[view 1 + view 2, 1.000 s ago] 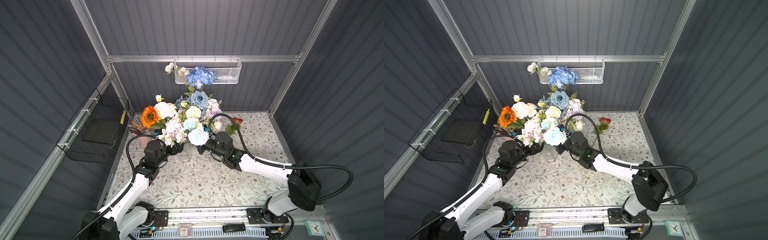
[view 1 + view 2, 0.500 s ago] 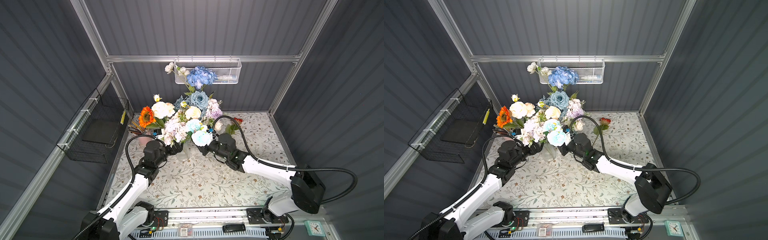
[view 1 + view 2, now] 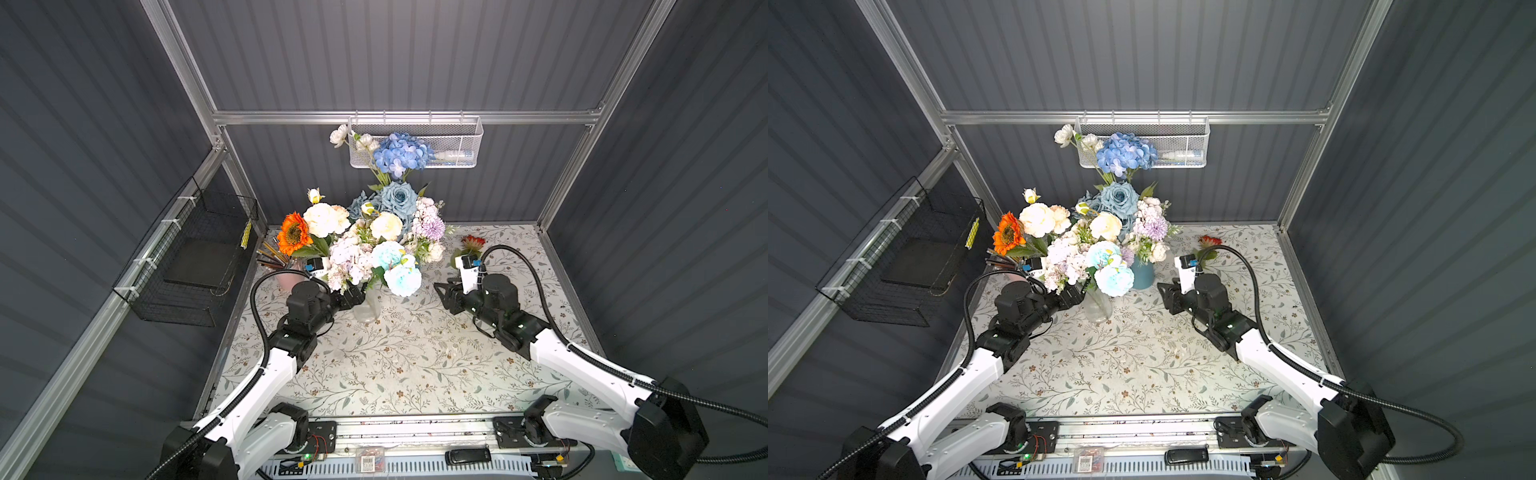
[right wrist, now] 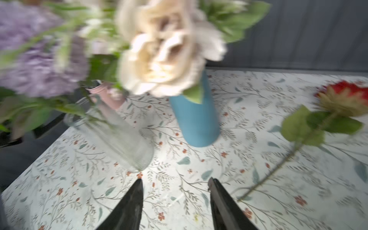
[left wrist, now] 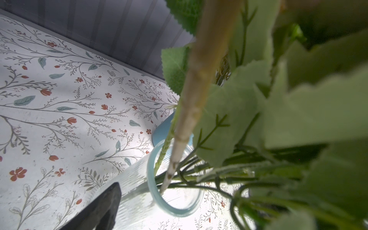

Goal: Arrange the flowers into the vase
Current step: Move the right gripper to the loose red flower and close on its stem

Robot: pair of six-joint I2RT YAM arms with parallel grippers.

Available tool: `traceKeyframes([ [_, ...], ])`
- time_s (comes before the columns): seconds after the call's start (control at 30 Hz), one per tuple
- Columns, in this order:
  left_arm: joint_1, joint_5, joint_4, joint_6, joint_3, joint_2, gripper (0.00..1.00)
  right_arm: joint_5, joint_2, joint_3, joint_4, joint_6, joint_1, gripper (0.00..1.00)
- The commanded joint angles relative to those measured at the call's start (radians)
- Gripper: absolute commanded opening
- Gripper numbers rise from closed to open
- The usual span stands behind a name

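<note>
While most of the flowers (image 3: 365, 245) stand as one thick bunch at the back middle of the bench (image 3: 415, 365), one red sunflower (image 3: 473, 242) lies flat on the bench cover, apart from the bunch on its right side. An orange sunflower (image 3: 293, 232) is at the left edge of the bunch, and a blue hydrangea (image 3: 399, 156) rises highest, in front of a white wire basket (image 3: 461, 139) on the back wall.

Under the blooms stands a glass vase (image 3: 368, 309), and just behind it, in a top view, a blue vase (image 3: 1143, 275). The left wrist view shows a thick pale stem (image 5: 191, 119) and several thin green stems going into the mouth of the glass vase. For the taller blooms, I cannot tell which vase holds them.

The left tool (image 3: 353, 296) is at the neck of the glass vase with its jaws wide apart. One dark finger (image 5: 103, 207) is beside the ribbed glass wall, and the other is hidden by leaves.

The right tool (image 3: 442, 293) is well to the right of the glass vase. Its jaws are apart and nothing is between them. In the right wrist view the red sunflower is off to one side, not touched.

A pink cup (image 3: 286, 279) with pencils stands left of the bunch.
</note>
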Motion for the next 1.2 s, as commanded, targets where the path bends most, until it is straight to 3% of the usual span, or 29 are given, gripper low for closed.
traceKeyframes([
  [0.0,0.001,-0.008,0.008,0.025,0.030,0.002,1.00,0.057,0.040,0.060,-0.212,0.092,-0.085,0.57],
  [0.2,0.001,0.001,0.008,0.033,0.027,0.000,1.00,0.057,0.237,0.199,-0.303,0.139,-0.202,0.61],
  [0.47,0.001,0.047,0.011,0.044,0.021,0.006,1.00,-0.041,0.550,0.432,-0.300,0.236,-0.343,0.61],
  [0.67,0.001,0.051,0.012,0.043,0.008,0.008,1.00,-0.051,0.717,0.577,-0.350,0.274,-0.361,0.56],
  [0.83,0.001,0.054,0.037,0.038,0.004,0.031,1.00,-0.041,0.782,0.605,-0.361,0.312,-0.362,0.44],
  [1.17,0.002,0.072,0.069,0.029,0.012,0.074,1.00,-0.026,0.902,0.709,-0.427,0.361,-0.361,0.40],
])
